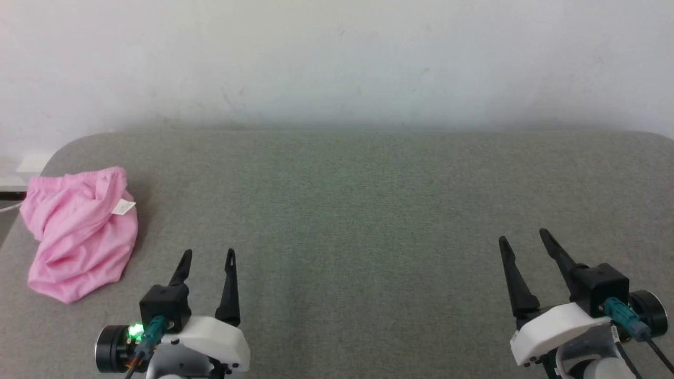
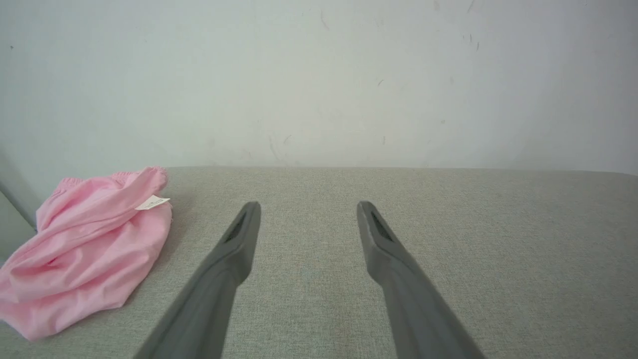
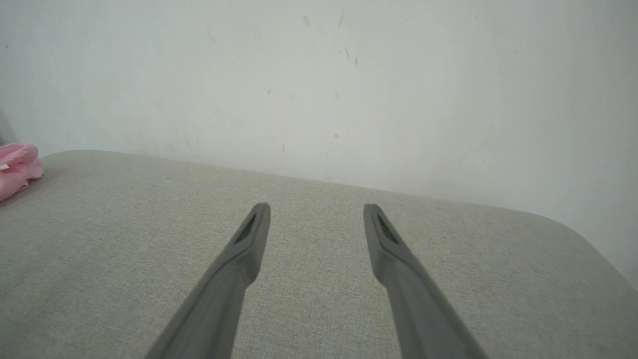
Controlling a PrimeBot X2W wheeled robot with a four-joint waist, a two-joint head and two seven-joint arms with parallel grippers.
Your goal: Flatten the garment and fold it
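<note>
The garment [image 1: 79, 231] is a crumpled heap of light pink fabric at the far left of the grey padded surface [image 1: 358, 210], its gathered waistband toward the wall and a small white label [image 1: 124, 207] on top. In the left wrist view the garment [image 2: 89, 249] lies left of my fingers. My left gripper [image 1: 208, 253] stands open at the lower left, to the right of the heap and apart from it, with nothing between its fingers. At the lower right my right gripper [image 1: 524, 235] is open and empty too. A pink edge of the garment [image 3: 17, 167] shows at the right wrist view's left border.
A white wall [image 1: 337, 63] rises right behind the surface. The surface's rounded left corner [image 1: 63, 150] is just beyond the garment, and its rounded right corner [image 3: 588, 239] lies past my right gripper. Bare grey cloth stretches between the two grippers.
</note>
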